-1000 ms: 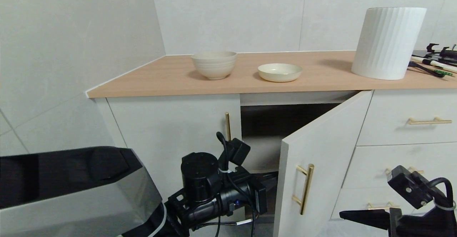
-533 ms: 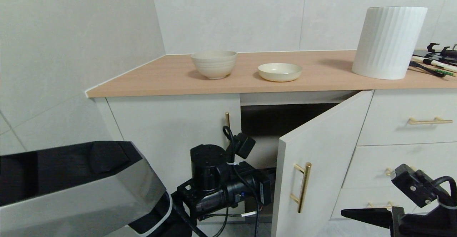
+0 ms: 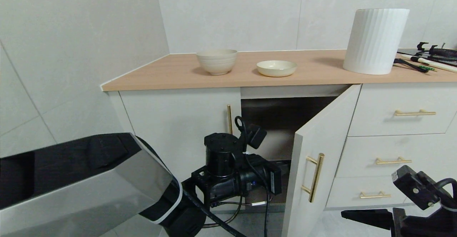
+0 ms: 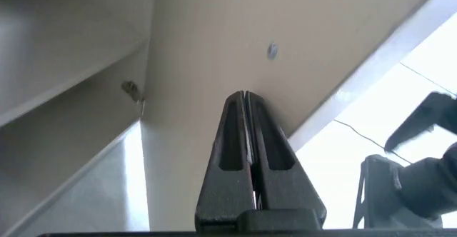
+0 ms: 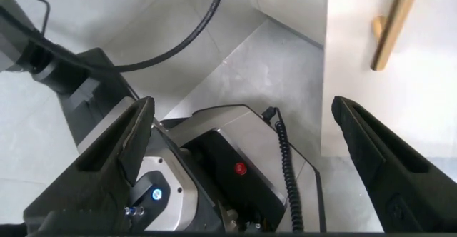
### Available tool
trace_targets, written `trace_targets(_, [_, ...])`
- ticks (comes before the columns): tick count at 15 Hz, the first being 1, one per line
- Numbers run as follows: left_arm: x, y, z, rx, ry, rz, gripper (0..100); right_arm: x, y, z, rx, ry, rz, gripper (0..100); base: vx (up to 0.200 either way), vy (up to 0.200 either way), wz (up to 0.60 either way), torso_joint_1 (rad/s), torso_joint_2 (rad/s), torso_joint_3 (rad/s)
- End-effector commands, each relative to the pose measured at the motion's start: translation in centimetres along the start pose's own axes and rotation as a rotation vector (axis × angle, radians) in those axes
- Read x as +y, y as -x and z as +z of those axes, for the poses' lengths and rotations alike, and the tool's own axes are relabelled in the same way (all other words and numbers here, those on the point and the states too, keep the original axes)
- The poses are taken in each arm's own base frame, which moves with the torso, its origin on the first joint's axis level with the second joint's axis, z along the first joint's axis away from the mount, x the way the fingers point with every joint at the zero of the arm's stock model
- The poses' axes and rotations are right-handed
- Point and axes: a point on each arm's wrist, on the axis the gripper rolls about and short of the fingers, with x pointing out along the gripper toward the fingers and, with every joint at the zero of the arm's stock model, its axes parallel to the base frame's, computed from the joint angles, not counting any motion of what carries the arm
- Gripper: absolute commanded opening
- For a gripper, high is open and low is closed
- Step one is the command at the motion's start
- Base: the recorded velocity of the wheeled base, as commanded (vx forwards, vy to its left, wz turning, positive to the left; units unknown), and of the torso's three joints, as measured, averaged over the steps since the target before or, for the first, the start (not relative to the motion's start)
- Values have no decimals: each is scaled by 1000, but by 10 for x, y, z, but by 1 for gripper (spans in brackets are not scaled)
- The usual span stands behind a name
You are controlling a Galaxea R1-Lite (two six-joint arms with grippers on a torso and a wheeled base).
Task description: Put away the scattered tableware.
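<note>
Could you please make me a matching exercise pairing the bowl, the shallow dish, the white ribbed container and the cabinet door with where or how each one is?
1 bowl
2 shallow dish
3 white ribbed container
4 cabinet door

A swung open
B tallest, rightmost on the counter
C leftmost of the three
D middle of the three

Pairs: 1-C, 2-D, 3-B, 4-A

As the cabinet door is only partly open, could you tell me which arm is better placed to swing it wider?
Probably left: the left pincer, shut, sits at the cabinet door's inner face, inside the opening. The right pincer hangs open, low, outside the door, apart from its handle.
</note>
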Motion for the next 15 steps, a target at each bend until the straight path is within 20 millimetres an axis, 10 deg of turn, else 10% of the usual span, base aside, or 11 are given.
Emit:
trace_targets(1, [5,-9,1,1,2,6,0,0,-1,0,3,0,0,100,0,0,0,0,0,0])
trace_targets(6, [4,-13,2,0,0,1,0,4,6,1,-10,16,15,100,0,0,0,0,0,0])
trace_targets(12, [-117,-9,21,237,-5,-256,0,46,44,7,-137,150,268,100,0,0,0,0,0,0])
trace_targets(15, [-123,-2,30,223,-12,-217,0,49,51,10,-171,180,302,100,0,0,0,0,0,0])
